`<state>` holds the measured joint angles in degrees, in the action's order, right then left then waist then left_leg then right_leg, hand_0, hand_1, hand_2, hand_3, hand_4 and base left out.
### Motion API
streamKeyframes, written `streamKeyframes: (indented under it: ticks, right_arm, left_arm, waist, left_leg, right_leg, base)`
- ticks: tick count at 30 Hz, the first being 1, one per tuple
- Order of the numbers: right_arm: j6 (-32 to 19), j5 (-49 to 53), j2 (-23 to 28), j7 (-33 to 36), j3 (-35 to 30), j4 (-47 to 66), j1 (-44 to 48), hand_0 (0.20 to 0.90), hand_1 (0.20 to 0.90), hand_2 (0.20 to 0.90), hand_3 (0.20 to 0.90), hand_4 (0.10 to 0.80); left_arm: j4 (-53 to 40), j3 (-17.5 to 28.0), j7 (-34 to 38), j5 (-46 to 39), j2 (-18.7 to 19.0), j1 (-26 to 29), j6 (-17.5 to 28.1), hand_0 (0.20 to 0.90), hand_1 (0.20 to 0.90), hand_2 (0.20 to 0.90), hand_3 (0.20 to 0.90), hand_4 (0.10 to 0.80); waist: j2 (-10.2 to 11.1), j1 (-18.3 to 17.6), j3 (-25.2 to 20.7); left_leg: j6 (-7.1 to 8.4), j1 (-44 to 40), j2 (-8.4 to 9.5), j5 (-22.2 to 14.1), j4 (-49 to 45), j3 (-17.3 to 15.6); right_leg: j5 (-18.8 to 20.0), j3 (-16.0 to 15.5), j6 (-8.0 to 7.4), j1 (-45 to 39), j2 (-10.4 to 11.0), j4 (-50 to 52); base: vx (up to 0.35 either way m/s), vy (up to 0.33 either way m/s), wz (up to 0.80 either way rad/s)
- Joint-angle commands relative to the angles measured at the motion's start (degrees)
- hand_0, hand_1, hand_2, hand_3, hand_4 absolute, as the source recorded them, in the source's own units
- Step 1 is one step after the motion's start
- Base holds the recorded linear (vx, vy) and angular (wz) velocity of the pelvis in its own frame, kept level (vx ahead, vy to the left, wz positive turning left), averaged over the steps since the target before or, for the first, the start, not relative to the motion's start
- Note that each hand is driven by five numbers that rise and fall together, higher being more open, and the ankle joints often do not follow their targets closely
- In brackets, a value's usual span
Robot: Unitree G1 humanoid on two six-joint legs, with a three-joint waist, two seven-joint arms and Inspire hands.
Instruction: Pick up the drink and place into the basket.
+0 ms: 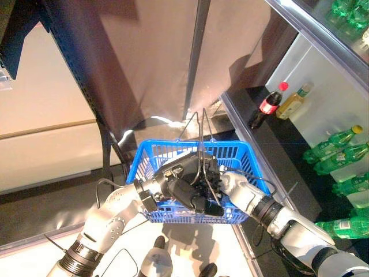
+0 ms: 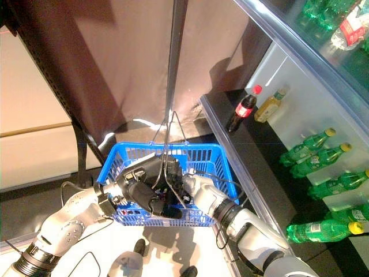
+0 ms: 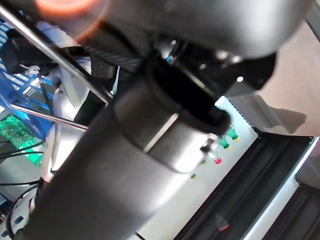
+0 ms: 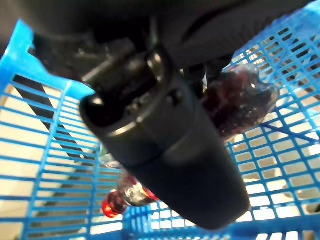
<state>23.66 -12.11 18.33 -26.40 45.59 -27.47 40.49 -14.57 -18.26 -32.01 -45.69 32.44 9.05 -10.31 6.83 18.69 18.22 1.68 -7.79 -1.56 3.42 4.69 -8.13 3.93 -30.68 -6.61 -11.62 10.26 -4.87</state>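
Note:
My left hand is shut on the thin wire handles of the blue basket and holds it up in front of me. My right hand reaches down inside the basket. In the right wrist view its thumb lies across a dark cola bottle with a red cap, low against the basket's blue mesh. The fingers are wide open. The left wrist view shows the left hand on the wire handles.
A fridge shelf stands at the right with a cola bottle, a yellow drink bottle and green bottles. Its dark base edge runs close by the basket's right side. A grey upright post stands behind the basket.

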Motion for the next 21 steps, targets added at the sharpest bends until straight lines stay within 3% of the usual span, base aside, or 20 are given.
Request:
streamKeyframes:
  ticks: [1,13,21]
  right_arm:
    - [-1.17,0.36,1.07,5.9,-1.85,2.35,2.85,0.9,0.9,0.9,0.9,0.8]
    - [-0.53,4.22,5.65,13.69,-11.26,11.55,-1.95,0.9,0.9,0.9,0.9,0.8]
    - [-0.61,6.16,7.22,16.62,-15.34,17.26,-4.77,0.9,0.9,0.9,0.9,0.8]
  left_arm:
    - [-14.33,2.27,-2.11,-6.25,-10.52,8.9,13.62,0.3,0.3,0.3,0.2,0.1]
    - [-9.91,8.98,8.42,-3.27,-8.92,4.54,16.28,0.3,0.3,0.3,0.2,0.1]
    - [-8.14,10.23,14.86,0.62,-8.74,3.71,17.98,0.3,0.3,0.3,0.2,0.1]
  waist:
    - [-0.66,0.24,-14.83]
    - [-1.16,-1.59,-13.86]
    - [-1.34,-3.04,-13.37]
  left_leg:
    - [-0.18,-0.07,1.92,-3.58,0.25,1.44]
    - [-0.34,-0.49,1.63,-3.84,0.18,0.51]
    - [-0.51,-0.78,1.46,-4.09,0.04,-0.47]
  right_leg:
    - [-0.96,1.12,-1.99,-0.66,-0.52,1.28]
    - [-0.64,2.44,-2.2,-0.13,-0.62,1.09]
    - [-0.43,3.4,-2.46,0.14,-0.59,1.02]
  base:
    - [0.0,0.0,0.0]
    - [-0.024,0.003,-0.04]
    - [-0.021,-0.001,-0.07]
